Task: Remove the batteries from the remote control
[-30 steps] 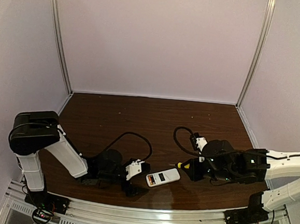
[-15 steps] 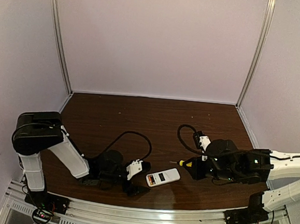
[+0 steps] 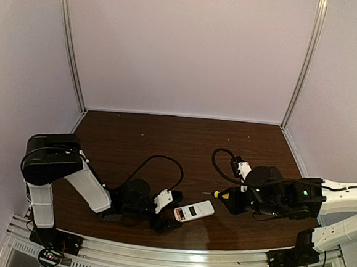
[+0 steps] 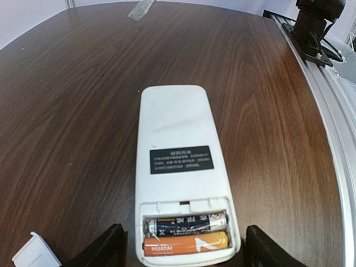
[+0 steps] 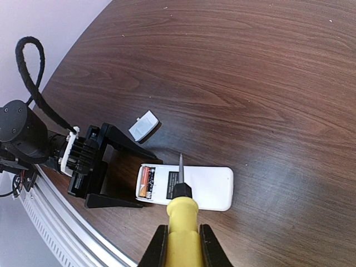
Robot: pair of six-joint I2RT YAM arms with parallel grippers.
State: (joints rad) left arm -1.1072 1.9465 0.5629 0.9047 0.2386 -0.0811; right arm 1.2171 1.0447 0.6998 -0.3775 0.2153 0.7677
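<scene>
The white remote control (image 4: 177, 128) lies back-up on the dark wooden table, its battery bay uncovered. The batteries sit side by side in the bay, a dark one (image 4: 186, 223) and an orange one (image 4: 186, 243). My left gripper (image 4: 182, 231) is open, a finger on each side of the bay end with a gap to the remote (image 3: 194, 211). My right gripper (image 5: 182, 245) is shut on the yellow-handled screwdriver (image 5: 181, 210), whose tip hangs by the middle of the remote (image 5: 206, 188). In the top view the left gripper (image 3: 170, 217) and right gripper (image 3: 232, 201) flank the remote.
The small white cover piece (image 5: 144, 125) lies on the table just beyond the left fingers, also at the cover piece (image 4: 36, 253). Black cables (image 3: 164, 163) loop over the table by each arm. A metal rail (image 3: 169, 256) runs along the near edge.
The left gripper has slid right until its fingers straddle the remote's battery end, and its jaws have narrowed a little. The right gripper backed off slightly to the right with the screwdriver.
</scene>
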